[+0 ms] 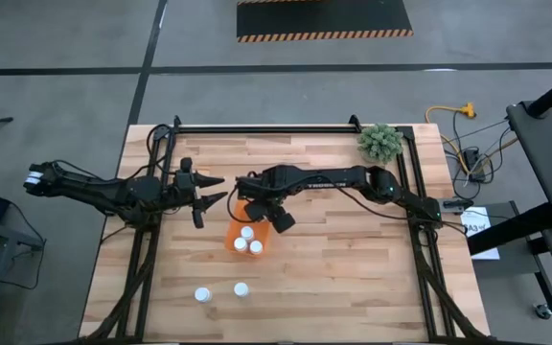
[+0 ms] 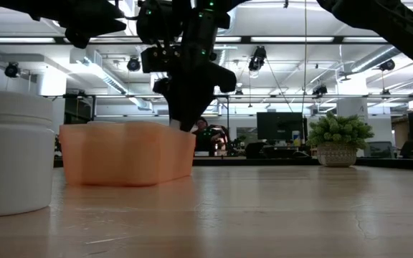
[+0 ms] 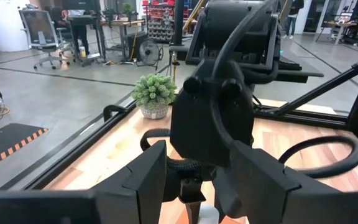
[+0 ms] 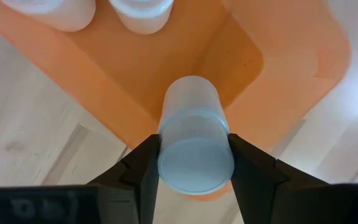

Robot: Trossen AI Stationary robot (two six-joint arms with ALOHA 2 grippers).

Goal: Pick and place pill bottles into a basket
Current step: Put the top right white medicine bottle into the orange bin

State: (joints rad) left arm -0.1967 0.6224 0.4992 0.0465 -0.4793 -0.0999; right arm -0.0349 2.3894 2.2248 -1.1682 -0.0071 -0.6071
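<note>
The orange basket lies mid-table with three white-capped pill bottles standing in it; two of them show in the right wrist view. My right gripper is above the basket's far end, shut on another pill bottle. Two more bottles stand on the table nearer the front edge; one looms at the left of the low view. My left gripper is open and empty, just left of the basket. My right gripper pinches the pill bottle's round sides between its two fingers, near the bottle's upper end. The fingers point down from above. The bottle hangs upright over a corner inside the basket; whether its lower end touches the basket's floor cannot be told.
A green fuzzy plant stands at the table's far right corner and shows in the left wrist view. Dark frame rails run along the far, left and right sides. Bare wood lies right of the basket.
</note>
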